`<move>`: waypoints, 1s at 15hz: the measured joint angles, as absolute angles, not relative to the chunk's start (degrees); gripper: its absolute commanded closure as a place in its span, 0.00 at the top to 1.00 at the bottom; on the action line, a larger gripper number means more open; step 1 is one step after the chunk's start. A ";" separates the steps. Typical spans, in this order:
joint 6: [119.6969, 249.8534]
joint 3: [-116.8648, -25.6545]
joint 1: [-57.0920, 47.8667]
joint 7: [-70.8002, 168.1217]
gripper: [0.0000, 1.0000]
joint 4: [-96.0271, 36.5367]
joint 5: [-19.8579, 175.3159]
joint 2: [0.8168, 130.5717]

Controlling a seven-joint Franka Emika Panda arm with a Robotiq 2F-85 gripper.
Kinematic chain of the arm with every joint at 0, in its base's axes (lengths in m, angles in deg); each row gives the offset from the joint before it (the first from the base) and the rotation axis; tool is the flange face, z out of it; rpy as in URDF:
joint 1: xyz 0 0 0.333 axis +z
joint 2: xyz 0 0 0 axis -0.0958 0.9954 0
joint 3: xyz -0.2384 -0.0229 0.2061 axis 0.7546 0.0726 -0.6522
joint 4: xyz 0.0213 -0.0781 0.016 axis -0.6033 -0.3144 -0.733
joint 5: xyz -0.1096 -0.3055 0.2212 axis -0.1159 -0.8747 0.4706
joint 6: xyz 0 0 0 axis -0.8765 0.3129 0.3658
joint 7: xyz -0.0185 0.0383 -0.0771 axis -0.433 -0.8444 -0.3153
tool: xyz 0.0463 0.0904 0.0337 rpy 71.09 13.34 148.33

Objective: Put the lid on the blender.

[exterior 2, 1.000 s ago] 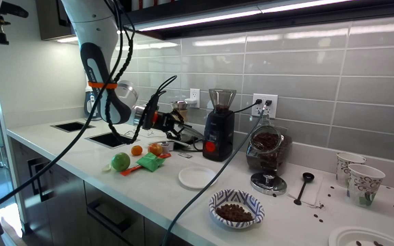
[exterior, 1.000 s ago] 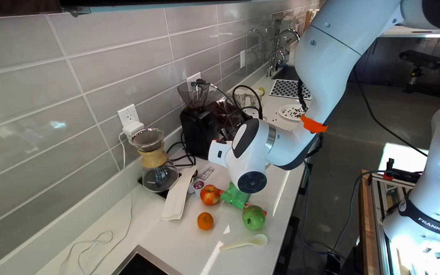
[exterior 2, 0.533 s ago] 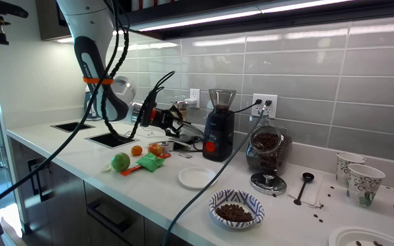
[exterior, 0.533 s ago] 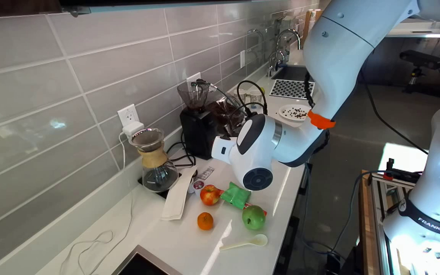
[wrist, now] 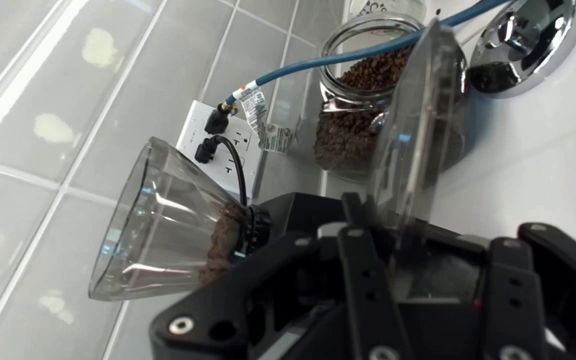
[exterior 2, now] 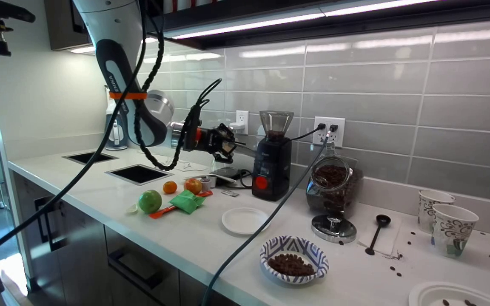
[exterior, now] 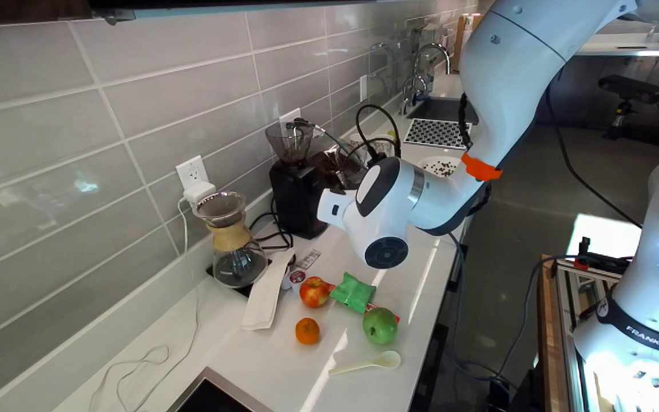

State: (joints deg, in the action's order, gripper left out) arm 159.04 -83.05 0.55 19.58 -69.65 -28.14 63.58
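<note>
The lid (wrist: 410, 135), a clear greyish disc, stands nearly edge-on in the wrist view, its lower part between the black fingers of my gripper (wrist: 390, 225). In an exterior view my gripper (exterior 2: 231, 145) is shut on the lid (exterior 2: 246, 149), which points toward the blender and looks thin from there. The blender (exterior 2: 270, 168) has a black body and a clear funnel-shaped jar, open at the top, with brown contents low down. Its jar (wrist: 168, 240) lies left of the lid in the wrist view, apart from it. An exterior view (exterior: 295, 200) also shows the blender, with the gripper hidden behind the wrist.
Beyond the blender are a tilted glass jar of beans (exterior 2: 334, 187) and its chrome lid (exterior 2: 334, 228). A blue cable (wrist: 348, 57) crosses there to the outlet. A glass coffee maker (exterior: 232, 240), fruit, a green packet (exterior: 353, 293) and a white plate (exterior 2: 245, 220) share the counter.
My gripper has risen and come somewhat closer to the blender, with the lid in its grip. The lid has turned and now looks more edge-on. The blender has stayed put.
</note>
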 measured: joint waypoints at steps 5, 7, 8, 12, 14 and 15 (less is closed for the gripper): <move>159.47 -82.43 -0.81 20.72 0.01 -70.32 -32.80 58.98; 161.19 -82.18 -1.14 20.72 0.01 -70.98 -35.05 56.67; 162.42 -82.03 -1.39 20.72 0.01 -71.31 -35.99 55.49; 166.31 -81.00 -2.09 20.72 0.01 -72.70 -38.51 50.64; 167.14 -80.61 -2.13 20.78 0.01 -73.43 -39.53 48.39; 167.20 -80.54 -2.13 21.10 0.01 -73.81 -39.79 47.40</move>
State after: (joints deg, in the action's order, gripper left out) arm 167.20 -80.54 -2.13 21.10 -73.81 -39.79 47.40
